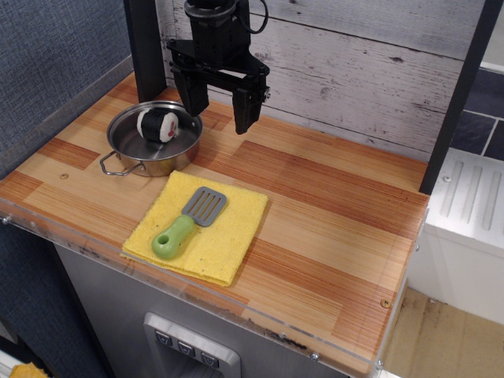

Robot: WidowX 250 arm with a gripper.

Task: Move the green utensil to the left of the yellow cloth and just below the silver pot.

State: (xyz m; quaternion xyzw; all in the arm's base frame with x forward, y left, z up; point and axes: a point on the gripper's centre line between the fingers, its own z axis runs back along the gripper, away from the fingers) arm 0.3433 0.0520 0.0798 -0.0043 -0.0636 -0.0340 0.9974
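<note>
- Lying on the yellow cloth point(201, 232), the green utensil point(187, 223) points its grey blade up-right.
- The silver pot point(154, 140) sits just beyond the cloth's far-left corner, holding a white roll point(158, 124).
- The gripper point(220, 110) hangs over the wooden surface point(331, 213) beside the pot, jaws spread and empty.

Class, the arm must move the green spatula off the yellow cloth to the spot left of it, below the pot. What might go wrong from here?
1. The green spatula lies flat on the yellow cloth; the open gripper may pinch or drag the cloth.
2. The target strip is narrow; the spatula may bump the silver pot handle or slip off the front edge.
</note>
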